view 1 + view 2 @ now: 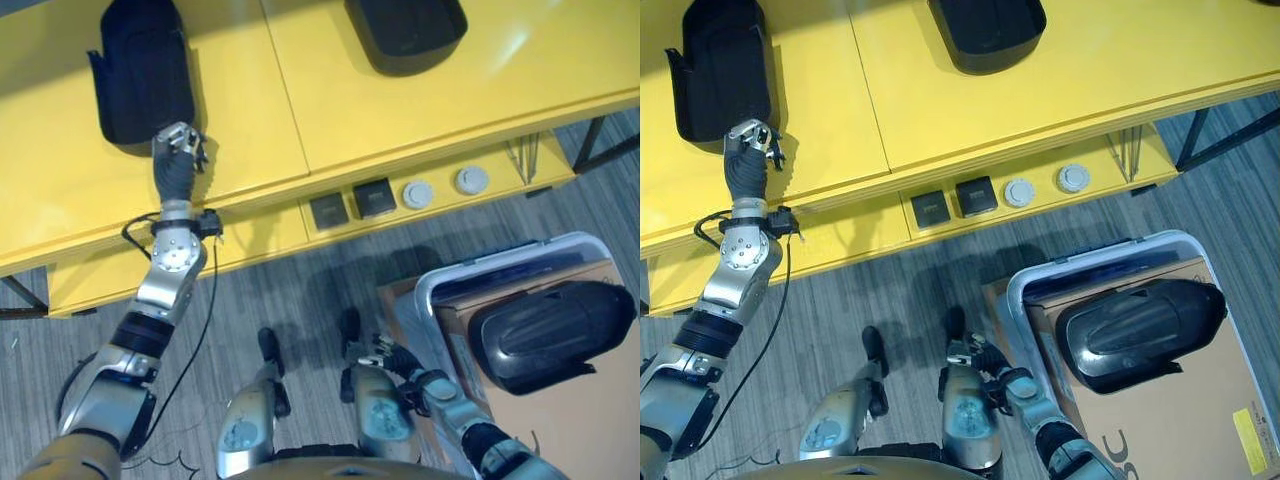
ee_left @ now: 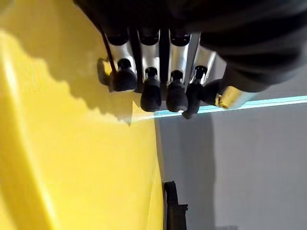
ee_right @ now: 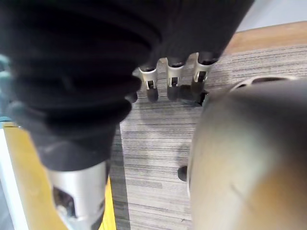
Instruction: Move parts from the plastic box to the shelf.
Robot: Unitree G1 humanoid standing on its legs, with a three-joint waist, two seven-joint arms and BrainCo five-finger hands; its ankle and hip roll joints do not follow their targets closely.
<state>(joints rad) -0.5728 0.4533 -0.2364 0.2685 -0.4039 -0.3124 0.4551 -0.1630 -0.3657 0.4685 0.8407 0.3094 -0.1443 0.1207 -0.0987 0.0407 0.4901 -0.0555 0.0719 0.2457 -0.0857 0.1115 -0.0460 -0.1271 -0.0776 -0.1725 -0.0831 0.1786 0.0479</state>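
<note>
The left hand (image 1: 180,142) is held above the yellow shelf (image 1: 420,95), just beside the near end of a black part (image 1: 140,70) lying toward the shelf's left end; its fingers (image 2: 151,93) are curled with nothing between them. A 2nd black part (image 1: 405,30) is seen at the shelf's far edge. A 3rd black part (image 1: 1135,335) rests on cardboard inside the plastic box (image 1: 1025,285) on the floor. The right hand (image 1: 975,355) hangs low beside the box, its fingers (image 3: 173,79) spread and empty.
</note>
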